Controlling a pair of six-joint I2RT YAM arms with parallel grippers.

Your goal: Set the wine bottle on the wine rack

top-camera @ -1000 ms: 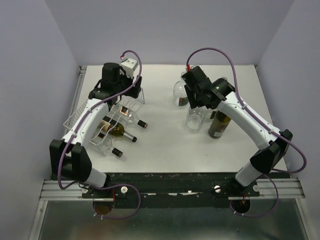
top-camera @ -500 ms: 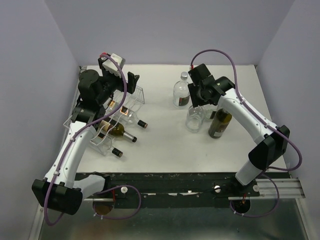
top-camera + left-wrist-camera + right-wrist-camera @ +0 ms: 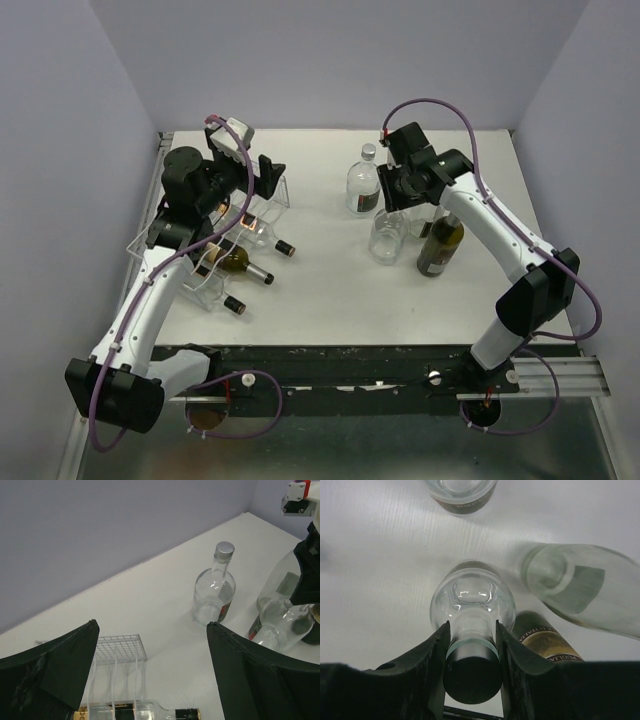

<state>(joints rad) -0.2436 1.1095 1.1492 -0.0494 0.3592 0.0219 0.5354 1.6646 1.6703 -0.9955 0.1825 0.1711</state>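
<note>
The white wire wine rack stands at the left with three bottles lying in it; its end also shows in the left wrist view, with a clear bottle on it. My left gripper is open and empty, raised above the rack's far end. My right gripper is shut on the neck of an upright clear bottle with a dark cap. In the right wrist view the fingers press both sides of that neck.
A clear bottle with a silver cap stands behind the held one. A dark green wine bottle with a gold label stands to the right. Another clear bottle is close beside it. Walls enclose the table.
My left arm has lifted off the rack, its gripper open above the rack. My right gripper came down slightly and shut on the held bottle's neck.
</note>
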